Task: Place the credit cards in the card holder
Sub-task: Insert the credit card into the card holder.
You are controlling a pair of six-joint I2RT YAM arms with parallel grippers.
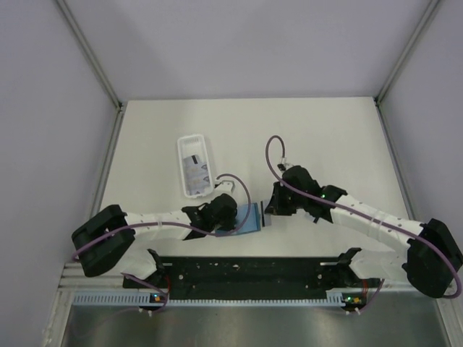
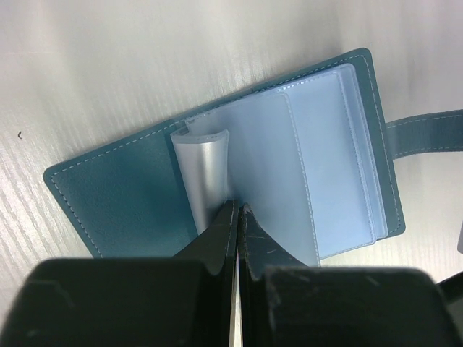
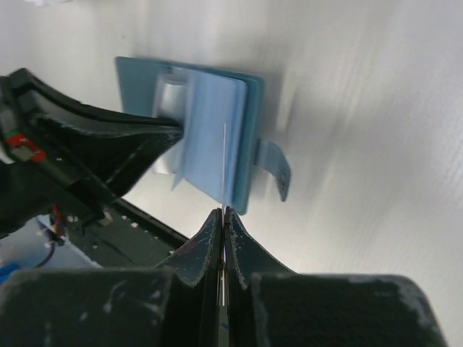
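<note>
Lying open on the table [image 1: 325,137] near the arm bases, the teal card holder [image 2: 123,195] shows its pale blue clear sleeves [image 2: 325,144], and its snap tab [image 2: 423,134] sticks out past one cover. The left gripper [image 2: 236,210] has its jaws pressed together, tips down at the fold of the holder and touching the foot of one curled sleeve [image 2: 202,170] that stands up from the rest; whether it pinches that sleeve I cannot tell. The right gripper [image 3: 224,213] sits at the opposite side, clamped on a credit card [image 3: 225,166] seen edge-on as a thin pale line that reaches to the sleeves' edges. Well apart, farther back on the left, a white tray [image 1: 180,159] holds more credit cards [image 1: 195,170].
</note>
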